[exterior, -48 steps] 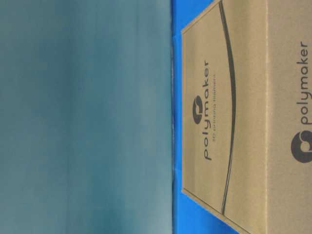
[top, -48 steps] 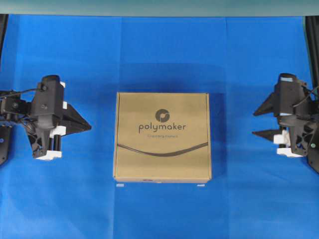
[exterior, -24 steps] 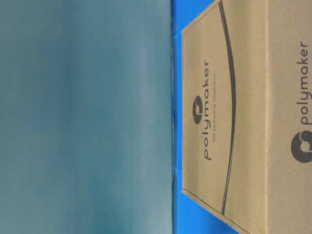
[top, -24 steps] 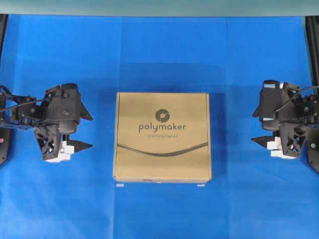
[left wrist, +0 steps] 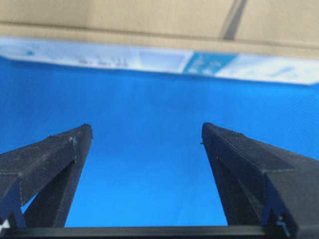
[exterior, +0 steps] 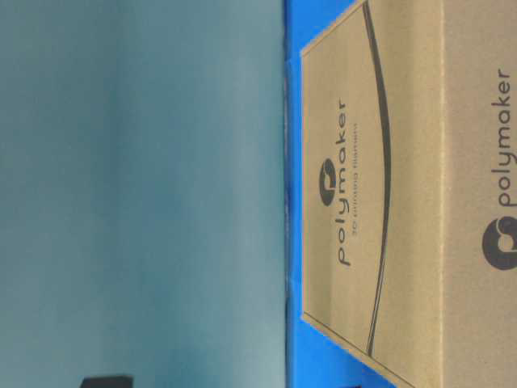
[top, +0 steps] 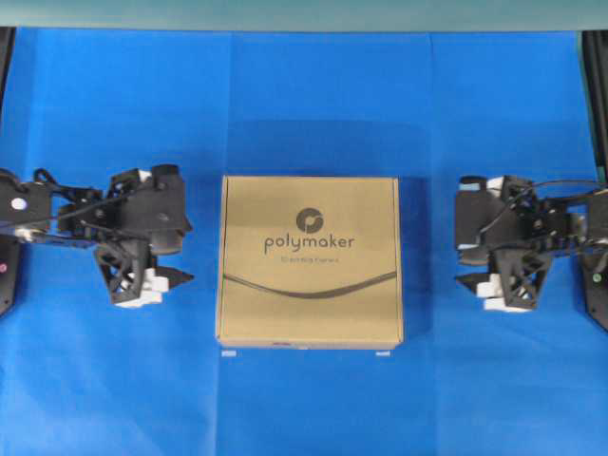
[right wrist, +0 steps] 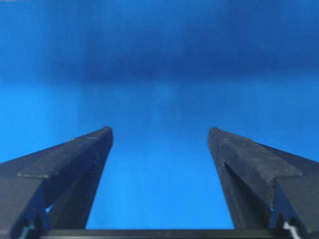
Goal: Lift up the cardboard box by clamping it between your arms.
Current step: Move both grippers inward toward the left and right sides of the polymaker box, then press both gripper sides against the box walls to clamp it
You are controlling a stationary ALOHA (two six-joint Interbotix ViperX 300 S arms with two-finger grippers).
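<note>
The cardboard box lies flat in the middle of the blue cloth, brown with a dark "polymaker" logo; the table-level view shows it close up. My left gripper stands open just left of the box with a narrow gap, and nothing is between its fingers. In the left wrist view, open jaws face the box's labelled side. My right gripper is open a short way off the box's right side. The right wrist view shows the open gripper over blue cloth only.
The blue cloth covers the whole table. A teal wall stands behind it. Black frame parts sit at the far left and far right edges. Two small white tabs show under the box's front edge.
Both arms have moved inward toward the box's sides, and both grippers have opened wide. A dark shape has come into the bottom edge of the table-level view. The box has not moved.
</note>
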